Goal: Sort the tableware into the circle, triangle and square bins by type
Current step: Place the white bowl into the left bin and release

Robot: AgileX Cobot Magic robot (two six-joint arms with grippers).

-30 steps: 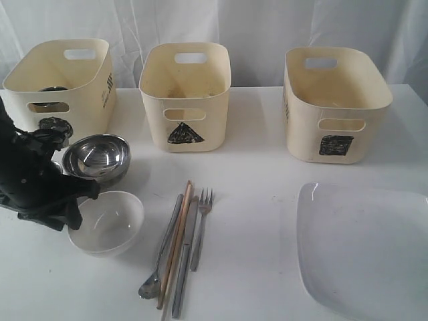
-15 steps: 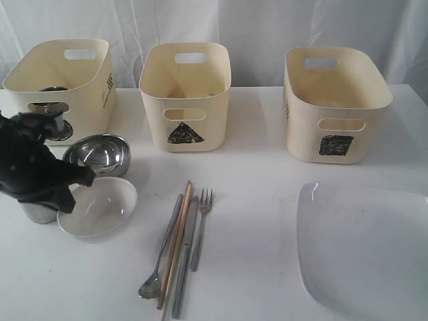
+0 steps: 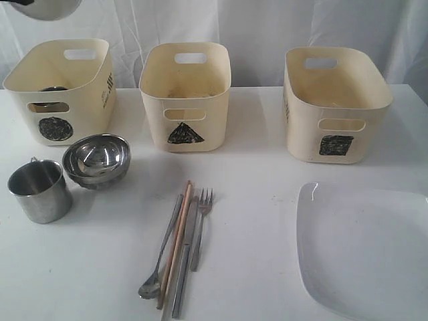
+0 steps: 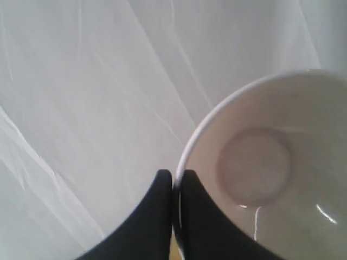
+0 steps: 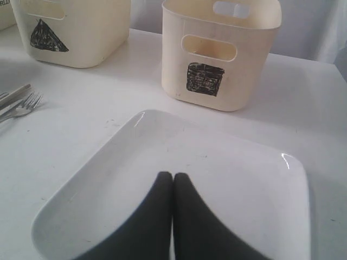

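High at the far left of the scene, about over the circle bin (image 3: 83,114), the left gripper (image 4: 174,181) pinches the rim of the white bowl (image 4: 271,173) between its two black fingers (image 4: 157,216), one inside the wall and one outside. In the exterior view only the underside of the bowl shows, at the upper edge. I judge this bowl to be light but brittle and glazed smooth, so it may slide in such a thin pinch and should be lowered into a bin, not dropped; the rim is the only place where a narrow claw can take it. The right gripper (image 5: 172,181) hangs over the large plate (image 5: 227,162) at the near right, its fingers pressed together and holding nothing. That plate looks stiff, flat and hard to get under, so its raised edge is the likely hold. The triangle bin (image 5: 87,38) and the square bin (image 5: 249,81) each carry a scribbled black shape, no words. Some black print on the right side of the circle bin is too small to read.
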